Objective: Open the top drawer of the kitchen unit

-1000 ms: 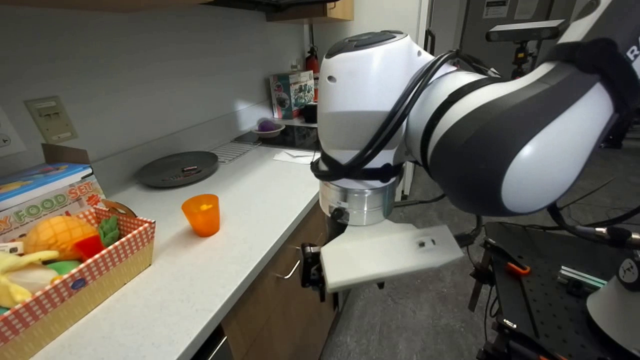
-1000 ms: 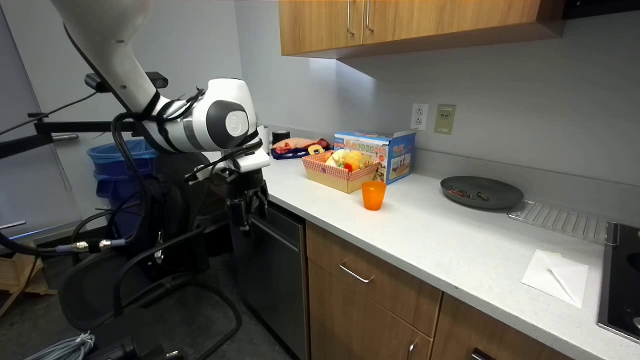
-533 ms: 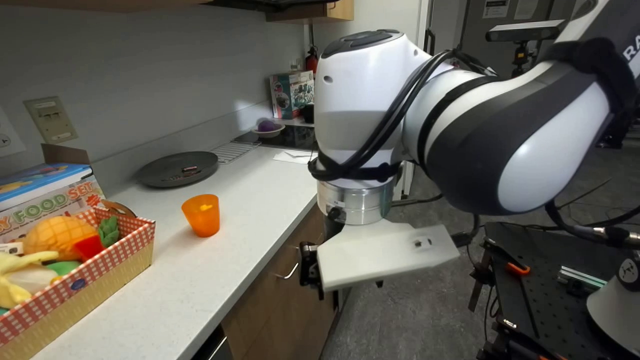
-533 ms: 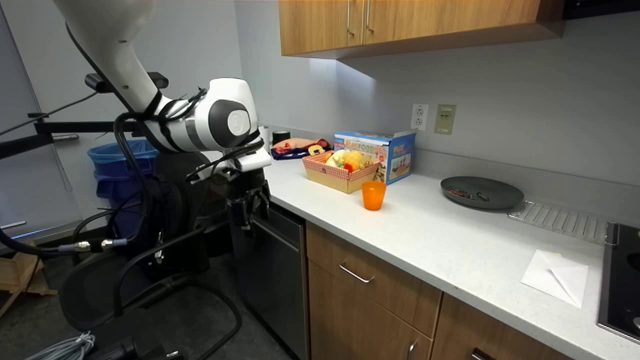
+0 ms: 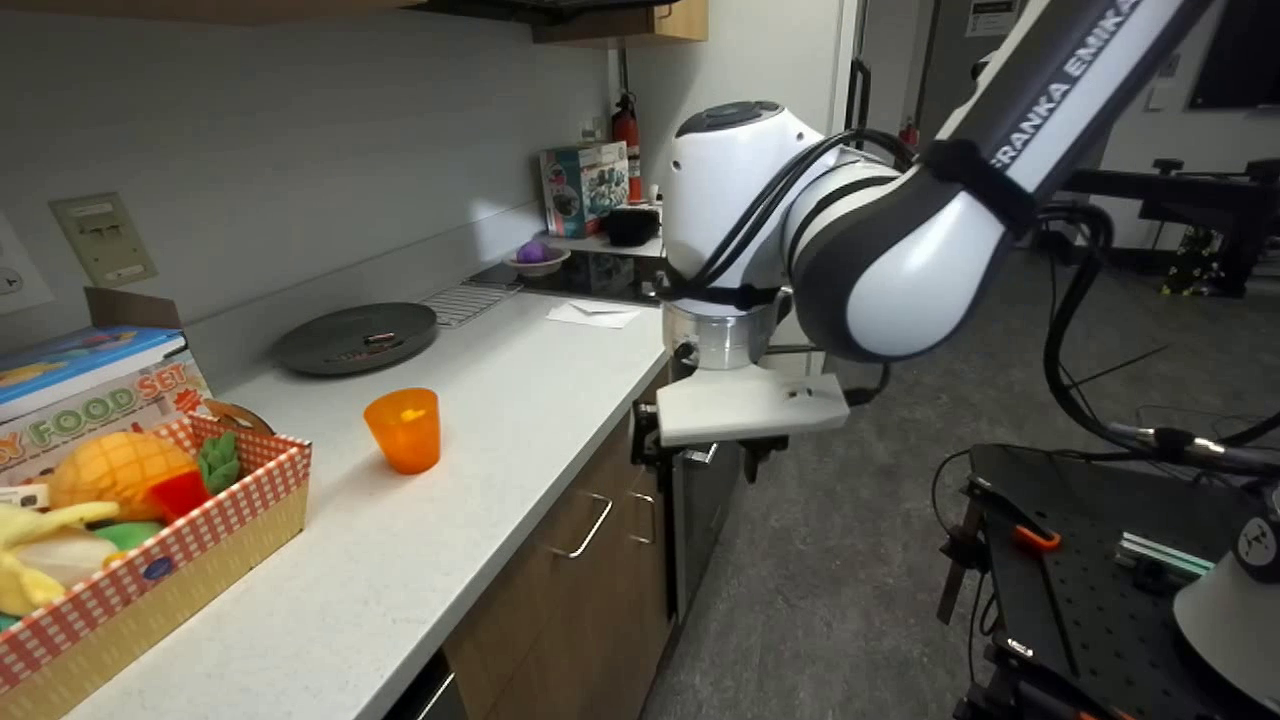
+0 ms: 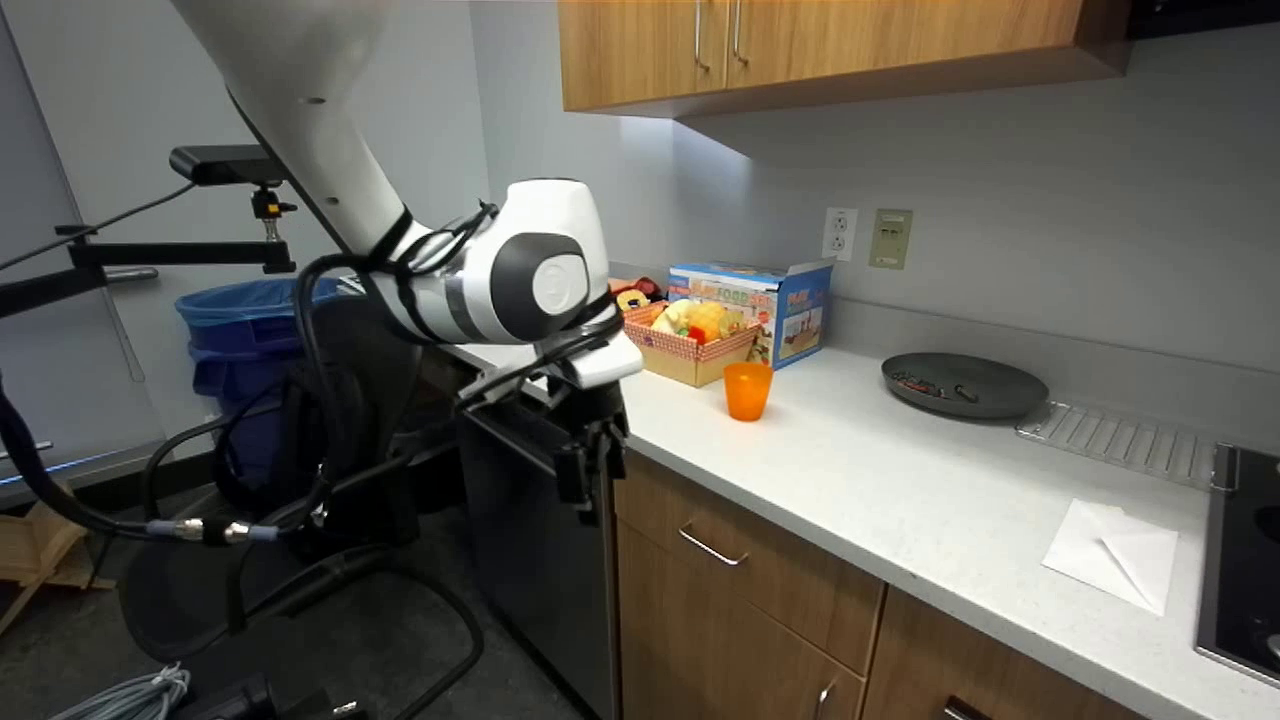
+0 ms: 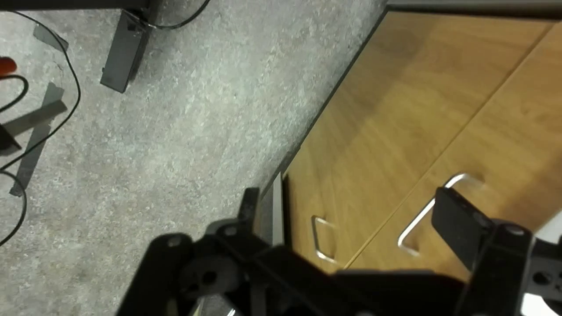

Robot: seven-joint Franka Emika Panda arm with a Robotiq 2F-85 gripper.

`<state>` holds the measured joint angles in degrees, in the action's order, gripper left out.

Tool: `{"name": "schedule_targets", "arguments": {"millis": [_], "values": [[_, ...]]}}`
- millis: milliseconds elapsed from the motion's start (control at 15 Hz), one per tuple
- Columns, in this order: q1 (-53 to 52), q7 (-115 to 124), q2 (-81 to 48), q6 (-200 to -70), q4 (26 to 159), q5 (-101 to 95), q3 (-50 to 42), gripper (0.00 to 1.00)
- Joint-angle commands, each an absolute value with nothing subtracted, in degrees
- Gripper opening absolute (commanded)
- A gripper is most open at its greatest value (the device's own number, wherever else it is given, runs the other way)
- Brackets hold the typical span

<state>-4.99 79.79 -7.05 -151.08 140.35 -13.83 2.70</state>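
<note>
in the wrist view, the empty, wide-spread gripper (image 7: 349, 210) partly hides the top drawer (image 7: 513, 149)

walls (image 6: 1020, 160): were pale grey in both exterior views and met in a corner
on the wall: a white socket (image 6: 839, 234) sat just beside a beige plate (image 6: 890, 238)
upper cabinet (image 6: 840, 50): was wood-look, hung high on the wall and bore two upright bar handles (image 6: 737, 33)
light: made a bright patch (image 6: 648, 135) on the wall just under that cabinet
floor (image 5: 820, 580): was mottled grey, and darker strips (image 7: 26, 169) lay on it in the wrist view
table (image 5: 1090, 620): was black, its top dotted with small holes
bin (image 6: 235, 340): was blue, with a paler blue liner (image 6: 245, 298) over its rim
room's far end: a red fire extinguisher (image 5: 626, 135) showed in front of the wall
</note>
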Motion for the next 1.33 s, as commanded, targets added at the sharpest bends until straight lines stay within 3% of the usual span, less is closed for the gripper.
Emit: {"name": "schedule_targets", "arguments": {"millis": [0, 200, 267, 467, 1267], "values": [[0.56, 68.62, -12.42, -156.49, 138.22, -9.48, -2.62, 1.00], [9.84, 54.71, -17.91, -157.70, 134.33, 0.91, -1.56, 1.00], [2.59, 60.60, -13.52, -156.71, 138.05, -3.14, -5.98, 1.00], [6.45, 54.21, -17.01, -157.09, 135.52, 1.09, -6.17, 1.00], [4.75, 54.18, -15.62, -155.64, 137.11, 10.81, -3.41, 1.00]]}}
